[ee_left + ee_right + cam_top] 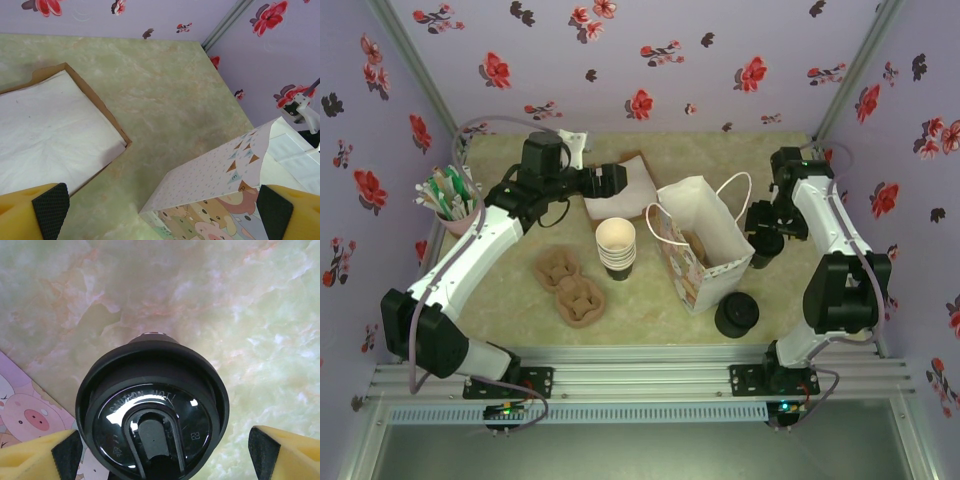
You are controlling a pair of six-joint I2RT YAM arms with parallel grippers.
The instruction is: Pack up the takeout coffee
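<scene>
Evidently the step in hand is the grasp: the right claw (165, 450) stands open astride the takeout coffee (150, 375), which sits on the table (250, 315) at the wrist view's lower centre, just beside the paper bag (685, 270). Its pads (67, 452) should close centred on the cup wall under the lid rim, gently, so nothing crushes. The left claw (162, 210) hangs open, the bag at its view's lower right.

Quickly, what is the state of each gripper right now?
Left gripper: open, holding nothing.
Right gripper: open, one finger on each side of the takeout coffee, not yet closed on it.
</scene>
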